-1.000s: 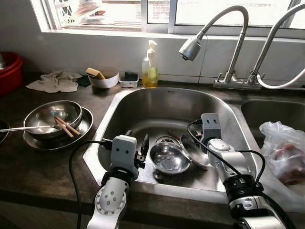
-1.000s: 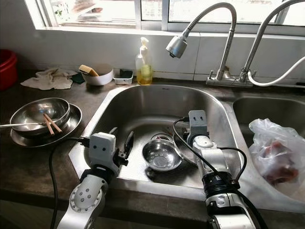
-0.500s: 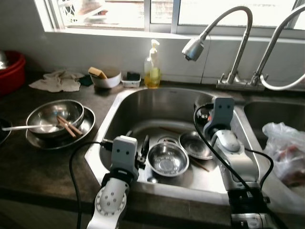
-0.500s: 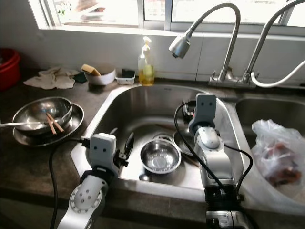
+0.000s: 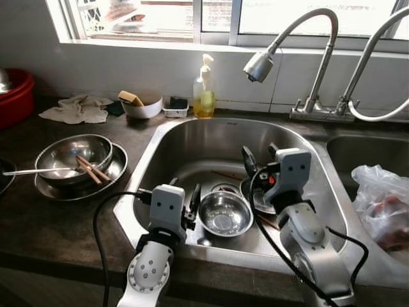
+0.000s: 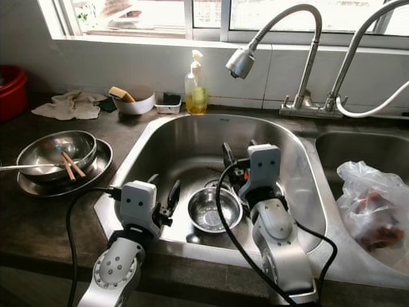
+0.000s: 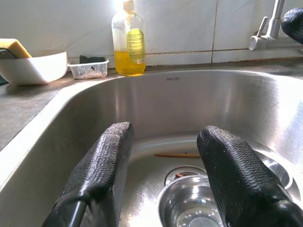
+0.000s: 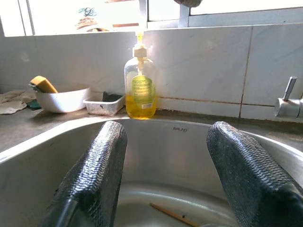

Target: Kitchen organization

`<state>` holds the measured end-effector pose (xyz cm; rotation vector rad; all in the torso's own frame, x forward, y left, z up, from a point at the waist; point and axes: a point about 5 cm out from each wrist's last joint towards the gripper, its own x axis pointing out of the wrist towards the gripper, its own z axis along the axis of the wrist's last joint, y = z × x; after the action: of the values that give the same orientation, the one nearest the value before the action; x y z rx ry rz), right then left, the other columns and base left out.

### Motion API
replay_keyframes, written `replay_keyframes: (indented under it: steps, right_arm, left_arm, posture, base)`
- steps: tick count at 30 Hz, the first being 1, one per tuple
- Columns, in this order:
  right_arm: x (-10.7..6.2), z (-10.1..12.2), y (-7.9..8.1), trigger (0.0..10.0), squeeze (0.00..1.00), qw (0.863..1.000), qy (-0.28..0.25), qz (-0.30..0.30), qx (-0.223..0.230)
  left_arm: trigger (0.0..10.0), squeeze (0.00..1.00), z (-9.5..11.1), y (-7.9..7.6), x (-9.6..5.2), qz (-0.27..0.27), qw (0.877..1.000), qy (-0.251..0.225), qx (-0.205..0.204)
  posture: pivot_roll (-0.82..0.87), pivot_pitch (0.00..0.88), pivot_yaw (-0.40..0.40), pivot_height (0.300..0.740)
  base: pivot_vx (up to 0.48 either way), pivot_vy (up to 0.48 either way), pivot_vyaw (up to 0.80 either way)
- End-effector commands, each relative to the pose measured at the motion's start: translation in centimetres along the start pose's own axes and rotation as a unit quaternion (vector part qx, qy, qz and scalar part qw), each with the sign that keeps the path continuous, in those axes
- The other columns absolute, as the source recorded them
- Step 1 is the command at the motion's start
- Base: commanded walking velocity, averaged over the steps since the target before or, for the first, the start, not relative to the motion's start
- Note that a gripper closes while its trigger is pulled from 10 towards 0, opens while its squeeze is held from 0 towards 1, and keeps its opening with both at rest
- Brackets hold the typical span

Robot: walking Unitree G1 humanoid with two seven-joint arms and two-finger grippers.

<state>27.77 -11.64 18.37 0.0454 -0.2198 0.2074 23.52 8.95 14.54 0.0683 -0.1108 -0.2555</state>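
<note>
A small steel bowl sits upright on the bottom of the left sink, beside the drain. Behind it lies a flat steel dish, partly hidden by my right arm. A chopstick lies on the sink floor near the back. My left gripper hangs open at the sink's front left, just left of the bowl. My right gripper is open above the middle of the sink, empty, facing the soap bottle.
Stacked steel bowls with chopsticks and a spoon stand on the left counter. A white bowl with a sponge, a cloth and a red basin are further back. Two faucets arch over the sinks. A plastic bag lies in the right basin.
My right gripper rose from the flat dish on the sink floor and now hangs empty over the sink's middle. The left arm has not moved. The camera shifted slightly.
</note>
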Motion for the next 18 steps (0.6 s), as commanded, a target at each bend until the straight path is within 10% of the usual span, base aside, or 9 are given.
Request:
replay_keyframes:
  steps: [1,18]
  right_arm:
    - [-0.3,0.65,0.18,10.0,0.0,1.0,-0.016,0.004,0.003]
    - [-0.96,0.42,0.78,10.0,0.0,1.0,-0.008,0.011,0.009]
  left_arm:
    - [10.0,0.0,0.37,-0.05,-0.15,-0.002,1.0,-0.006,-0.001]
    - [10.0,0.0,0.25,-0.21,-0.2,-0.001,1.0,-0.003,-0.002]
  posture:
    - [0.07,0.0,-0.027,0.74]
    - [0.07,0.0,-0.027,0.74]
  base:
    - [0.0,0.0,0.0]
    - [-0.14,0.0,0.0]
